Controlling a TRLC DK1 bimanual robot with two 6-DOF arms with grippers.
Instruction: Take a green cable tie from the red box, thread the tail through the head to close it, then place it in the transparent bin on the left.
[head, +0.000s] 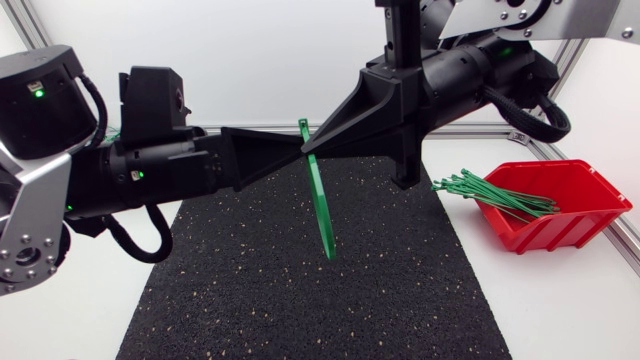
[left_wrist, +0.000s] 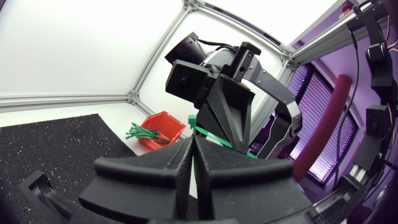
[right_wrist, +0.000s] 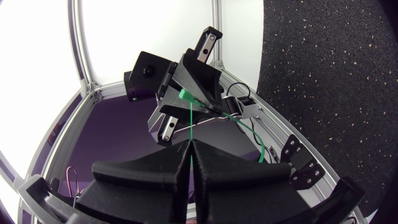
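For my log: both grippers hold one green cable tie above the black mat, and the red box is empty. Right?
Not empty: the head view shows a bundle of green ties in the red box, ends poking over its rim. The rest holds: left gripper and right gripper hold one cable tie above the black mat.

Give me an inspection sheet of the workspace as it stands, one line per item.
Surface: black speckled mat on white table.
Job's things: one green cable tie held above the mat; spare ties in the red box; transparent bin not in view.
Clutter: nothing seen.
Grippers: left gripper and right gripper both shut on the tie, tips meeting.
Cables: black cable loop on left arm, black hose on right.
Surroundings: purple walls and window blinds beyond the frame.
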